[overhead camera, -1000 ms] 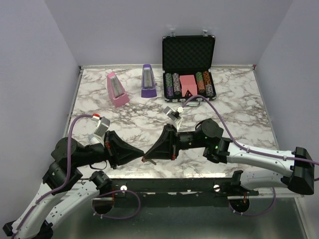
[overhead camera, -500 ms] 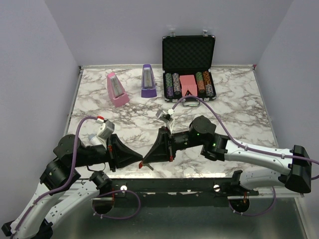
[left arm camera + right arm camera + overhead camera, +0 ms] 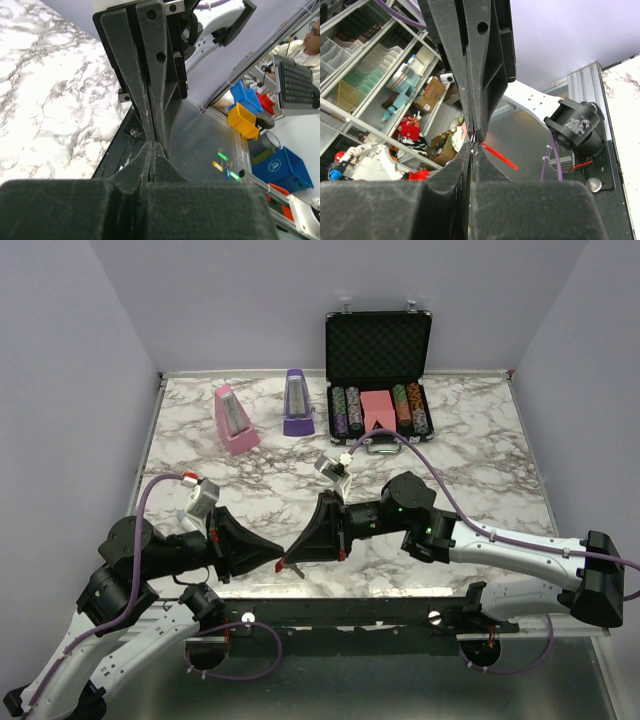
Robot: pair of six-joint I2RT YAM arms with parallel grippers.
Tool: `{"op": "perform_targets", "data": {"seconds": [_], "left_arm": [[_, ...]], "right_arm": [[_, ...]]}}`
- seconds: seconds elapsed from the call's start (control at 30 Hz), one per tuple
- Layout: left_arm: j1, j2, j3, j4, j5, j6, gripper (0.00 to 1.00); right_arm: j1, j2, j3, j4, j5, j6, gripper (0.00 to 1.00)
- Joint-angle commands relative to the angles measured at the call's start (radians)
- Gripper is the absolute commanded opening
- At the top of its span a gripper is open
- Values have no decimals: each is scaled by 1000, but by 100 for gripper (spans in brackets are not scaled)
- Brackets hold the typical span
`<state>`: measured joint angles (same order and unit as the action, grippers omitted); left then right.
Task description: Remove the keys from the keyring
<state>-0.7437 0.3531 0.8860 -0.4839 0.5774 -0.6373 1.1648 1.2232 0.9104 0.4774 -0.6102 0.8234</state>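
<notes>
Marble table [image 3: 450,440] edge: left gripper [image 3: 274,565] and right gripper [image 3: 292,558] meet tip to tip, both clenched on the red keyring [image 3: 497,155], barely shifted since a moment ago.

From where I stand, the overhead camera sits high at the near side of the marble table [image 3: 470,455]. It looks down and forward across all of it to the back wall [image 3: 330,290], from fairly far off. The left wrist camera rides close behind the left hand [image 3: 151,152], whose dark fingers fill the bottom of the frame. It faces the right hand [image 3: 154,139] coming down from the top, with the table at the left. The right wrist camera looks back the opposite way, shelves [image 3: 365,65] at its left. All three share the spot where both hands' tips meet, low and left of centre in the overhead view.
</notes>
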Motion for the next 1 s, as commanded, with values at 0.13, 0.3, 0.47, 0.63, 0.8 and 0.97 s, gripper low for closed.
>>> {"op": "perform_targets", "data": {"seconds": [0.13, 0.3, 0.47, 0.63, 0.8, 0.97], "left_arm": [[-3, -39, -44, 126, -123, -64, 0], [-5, -55, -44, 140, -159, -81, 0], [-3, -74, -62, 165, -200, -105, 0], [-3, -94, -81, 183, -229, -122, 0], [-3, -97, -85, 188, -232, -128, 0], [-3, -103, -101, 203, -226, -137, 0]], "right_arm": [[7, 1, 5, 55, 56, 26, 18], [9, -5, 5, 63, 59, 26, 22], [7, -4, 4, 84, 67, 37, 22], [9, 2, -2, 96, 69, 45, 22], [9, 6, -4, 110, 70, 46, 22], [9, 16, 16, 101, 67, 40, 22]]}}
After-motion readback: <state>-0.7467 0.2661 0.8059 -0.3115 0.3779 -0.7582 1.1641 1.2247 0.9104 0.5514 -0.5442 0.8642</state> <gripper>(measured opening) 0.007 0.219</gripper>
